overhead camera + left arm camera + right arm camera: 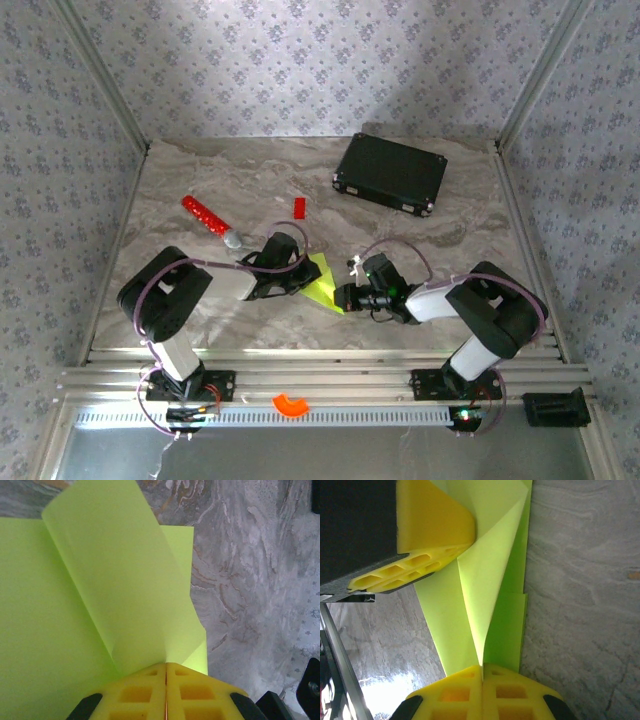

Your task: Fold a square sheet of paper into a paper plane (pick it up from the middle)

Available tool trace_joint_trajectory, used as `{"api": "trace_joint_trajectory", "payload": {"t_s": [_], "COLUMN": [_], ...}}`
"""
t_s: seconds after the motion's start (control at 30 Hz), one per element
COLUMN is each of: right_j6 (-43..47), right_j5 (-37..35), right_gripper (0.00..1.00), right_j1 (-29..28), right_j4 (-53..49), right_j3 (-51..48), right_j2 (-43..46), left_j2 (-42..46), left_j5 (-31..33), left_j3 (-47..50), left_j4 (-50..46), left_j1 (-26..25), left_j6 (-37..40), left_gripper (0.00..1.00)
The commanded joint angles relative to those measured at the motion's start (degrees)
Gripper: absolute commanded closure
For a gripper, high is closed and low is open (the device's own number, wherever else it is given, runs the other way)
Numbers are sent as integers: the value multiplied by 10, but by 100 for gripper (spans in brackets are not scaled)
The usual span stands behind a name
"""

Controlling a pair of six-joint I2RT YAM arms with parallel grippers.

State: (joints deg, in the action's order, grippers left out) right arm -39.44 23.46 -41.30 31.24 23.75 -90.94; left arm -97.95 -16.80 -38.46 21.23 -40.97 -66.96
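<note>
Left end effector [166, 666], right end effector [482, 669] clamp square sheet of paper [50, 630] edges; table [250, 580] beside seemingly bare.

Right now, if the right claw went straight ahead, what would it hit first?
Probably the left claw, close ahead though slightly off-line, pinching the same paper; depth is hard to judge.

The sheet of paper [322, 284] lies in the middle of the table [460, 240], with the left gripper [308, 266] at its left and the right gripper [346, 297] at its right. A small block [298, 207] sits behind it, a stick [208, 219] further left, a case [390, 173] at back right, and a ring piece [291, 404] on the front rail [380, 384].
</note>
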Motion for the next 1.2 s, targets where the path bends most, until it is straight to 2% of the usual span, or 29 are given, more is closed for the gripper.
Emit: {"api": "trace_joint_trajectory", "payload": {"t_s": [0.0,0.27,0.47,0.8,1.17], "right_j6": [9,7,4,8,21], "right_j5": [15,21,23,28,28], "right_gripper": [100,100,100,100,100], "right_j1": [-4,-1,0,2,3], "right_j4": [-55,-60,-60,-69,-99], "right_j3": [9,14,16,19,29], "right_j2": [-33,-39,-43,-43,-40], "left_j2": [14,54,31,-8,-4], "left_j5": [20,-15,-30,-15,20], "left_j3": [6,-15,-17,-25,-21], "left_j4": [-20,-23,-14,-4,-49], "left_j1": [-2,-7,-6,-7,-7], "left_j6": [7,40,26,3,2], "left_gripper": [92,88,89,90,92]}}
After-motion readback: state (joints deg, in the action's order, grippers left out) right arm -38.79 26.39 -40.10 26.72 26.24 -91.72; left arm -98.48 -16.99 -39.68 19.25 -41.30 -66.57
